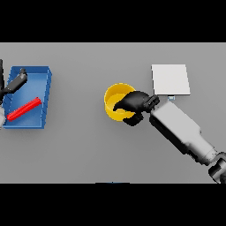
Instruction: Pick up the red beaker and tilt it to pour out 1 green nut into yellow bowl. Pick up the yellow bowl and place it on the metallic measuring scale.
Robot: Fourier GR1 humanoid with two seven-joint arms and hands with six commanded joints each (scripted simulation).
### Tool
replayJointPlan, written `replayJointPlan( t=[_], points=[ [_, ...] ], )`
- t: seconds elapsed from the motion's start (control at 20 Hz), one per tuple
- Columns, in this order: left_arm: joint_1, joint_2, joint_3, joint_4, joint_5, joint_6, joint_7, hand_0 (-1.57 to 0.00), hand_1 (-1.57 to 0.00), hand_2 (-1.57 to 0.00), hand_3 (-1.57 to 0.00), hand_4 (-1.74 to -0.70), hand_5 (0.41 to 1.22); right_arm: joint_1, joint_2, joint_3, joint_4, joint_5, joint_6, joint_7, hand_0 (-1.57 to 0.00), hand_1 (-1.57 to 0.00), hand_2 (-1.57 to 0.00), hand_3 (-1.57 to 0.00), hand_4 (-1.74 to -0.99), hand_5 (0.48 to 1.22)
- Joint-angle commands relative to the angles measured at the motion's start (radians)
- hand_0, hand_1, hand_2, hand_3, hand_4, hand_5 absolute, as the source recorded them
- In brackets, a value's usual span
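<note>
Right robot hand (132, 105) curls round the near-right rim of the yellow bowl (115, 100) at mid-desk. Just right and slightly far lies the metallic measuring scale (170, 79), on this arm's side; the bowl must travel rightward.

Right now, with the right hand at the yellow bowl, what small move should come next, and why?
Probably lift the yellow bowl a little and carry it toward the metallic scale. The right hand is already curled over the bowl's near rim, and the scale lies bare just beyond it, so nothing more seems needed before lifting.
</note>
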Motion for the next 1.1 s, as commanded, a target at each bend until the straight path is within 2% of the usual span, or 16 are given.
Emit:
replayJointPlan(
  t=[0.0, 0.1, 0.15, 0.3, 0.5, 0.55, 0.65, 0.75, 1.05],
  points=[
    [0.003, 0.003, -0.001, -0.008, -0.003, 0.006, 0.007, 0.0, 0.0, 0.0, 0.0, -0.76, 0.703, 0.0, -0.004, 0.0, -0.003, -0.003, 0.001, -0.017, -0.67, -0.65, -0.61, -0.31, -1.394, 0.976],
    [-0.011, -0.012, -0.006, 0.009, -0.012, 0.013, 0.017, 0.0, 0.0, 0.0, 0.0, -0.76, 0.703, 0.009, -0.022, 0.004, -0.016, -0.011, 0.013, -0.051, -0.99, -0.98, -0.96, -0.55, -1.514, 1.064],
    [-0.017, -0.006, -0.003, 0.014, -0.009, 0.005, 0.01, 0.0, 0.0, 0.0, 0.0, -0.76, 0.701, 0.003, -0.015, 0.004, -0.009, -0.014, 0.02, -0.046, -1.11, -1.1, -1.08, -0.71, -1.557, 1.096],
    [-0.015, -0.005, -0.008, 0.003, -0.01, 0.001, 0.01, 0.0, 0.0, 0.0, 0.0, -0.75, 0.695, 0.007, -0.025, 0.004, -0.032, -0.032, 0.056, -0.023, -1.33, -1.33, -1.2, -1.12, -1.647, 1.157],
    [-0.019, -0.001, -0.007, 0.008, -0.008, -0.008, 0.017, 0.0, 0.0, 0.0, 0.0, -0.74, 0.689, 0.014, -0.028, 0.006, -0.044, -0.041, 0.041, -0.008, -1.47, -1.47, -1.28, -1.37, -1.702, 1.195],
    [-0.017, -0.006, -0.006, 0.013, -0.006, -0.007, 0.007, 0.0, 0.0, 0.0, 0.0, -0.74, 0.688, 0.016, -0.029, 0.002, -0.052, -0.048, 0.043, -0.001, -1.49, -1.49, -1.29, -1.39, -1.71, 1.2],
    [-0.021, -0.01, -0.011, 0.017, -0.015, 0.001, 0.01, 0.0, 0.0, 0.0, 0.0, -0.73, 0.685, 0.011, -0.036, 0.005, -0.044, -0.047, 0.02, -0.026, -1.52, -1.52, -1.3, -1.4, -1.721, 1.208],
    [-0.014, -0.004, -0.013, 0.014, -0.021, 0.005, 0.01, 0.0, 0.0, 0.0, 0.0, -0.73, 0.687, 0.003, -0.045, -0.004, -0.078, -0.057, 0.036, -0.021, -1.54, -1.54, -1.33, -1.38, -1.728, 1.212],
    [-0.02, -0.001, -0.004, 0.017, -0.014, 0.004, 0.007, 0.0, 0.0, 0.0, 0.0, -0.73, 0.697, -0.028, -0.089, -0.064, -0.168, -0.09, 0.1, 0.053, -1.56, -1.56, -1.42, -1.24, -1.738, 1.219]
  ],
)
